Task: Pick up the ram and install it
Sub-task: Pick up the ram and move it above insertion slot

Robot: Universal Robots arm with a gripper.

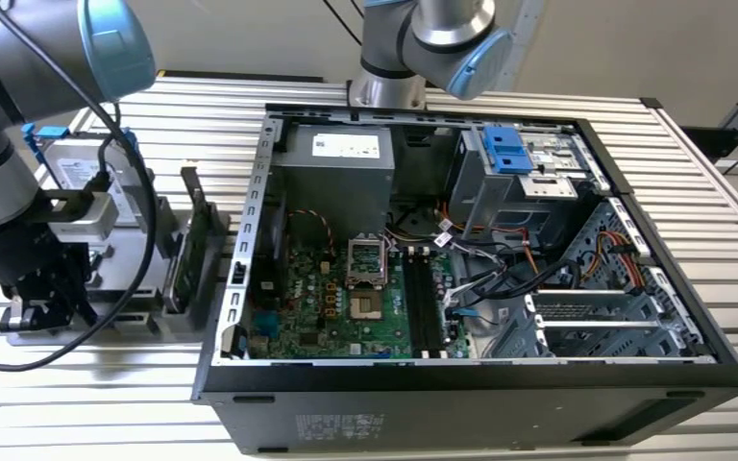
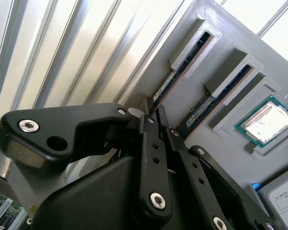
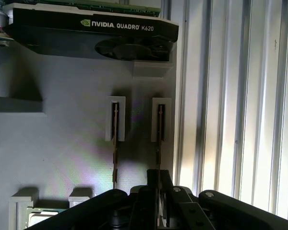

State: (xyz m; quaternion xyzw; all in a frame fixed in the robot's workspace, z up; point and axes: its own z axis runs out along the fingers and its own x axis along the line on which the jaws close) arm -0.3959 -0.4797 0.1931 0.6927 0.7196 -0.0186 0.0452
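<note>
The ram (image 3: 159, 134) is a long thin stick standing on edge in a slot of the grey holder (image 3: 62, 143), nearest the holder's edge. In the second wrist view the same ram (image 2: 182, 67) runs down into the black fingers. My gripper (image 3: 159, 172) sits over the middle of it with the jaws drawn narrow on either side, shut on the stick, which rests in its slot. In the exterior view the gripper (image 1: 36, 307) is low over the holder at that view's left. The motherboard's black slots (image 1: 421, 307) lie inside the open computer case (image 1: 472, 370).
A second stick (image 3: 115, 139) stands in the neighbouring slot. A graphics card (image 3: 91, 28) and a processor chip (image 2: 265, 120) also rest in the holder. A hard drive with blue bracket (image 1: 81, 173) stands behind my arm. Another arm's base (image 1: 395, 86) is behind the case. Cables cross the case interior.
</note>
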